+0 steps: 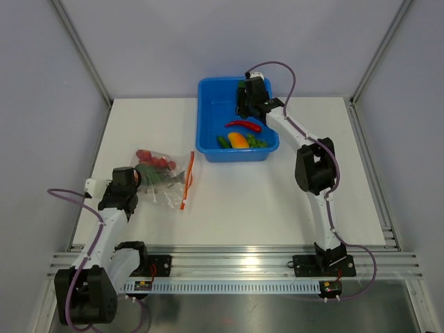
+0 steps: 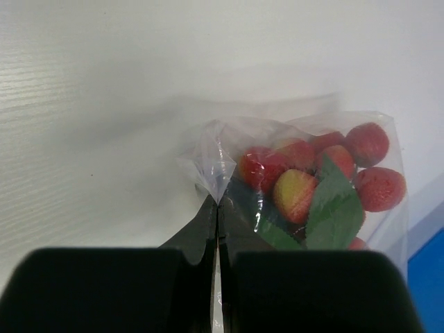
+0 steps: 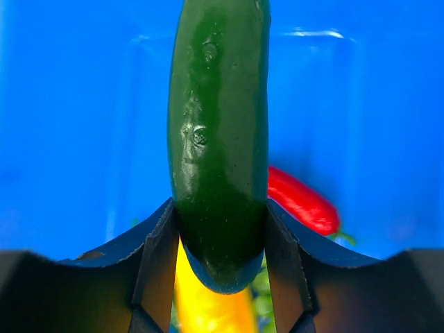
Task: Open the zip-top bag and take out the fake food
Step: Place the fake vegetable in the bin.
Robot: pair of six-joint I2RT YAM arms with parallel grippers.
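Note:
The clear zip-top bag (image 1: 165, 182) lies on the white table at the left, its orange-red zip strip (image 1: 187, 180) facing right. It holds a cluster of red and yellow balls (image 1: 154, 159) with green leaves. My left gripper (image 1: 141, 183) is shut on the bag's left corner (image 2: 216, 166); the balls (image 2: 326, 166) show just beyond it. My right gripper (image 1: 244, 94) hangs over the blue tub and is shut on a dark green vegetable (image 3: 218, 132). A red chili (image 1: 244, 125), an orange-yellow pepper (image 1: 238, 140) and green vegetables (image 1: 257, 141) lie in the tub. I cannot make out the fish.
The blue tub (image 1: 207, 94) stands at the table's back middle, and its floor (image 3: 69, 104) fills the right wrist view. Grey walls close in the table at the left, back and right. A metal rail runs along the near edge.

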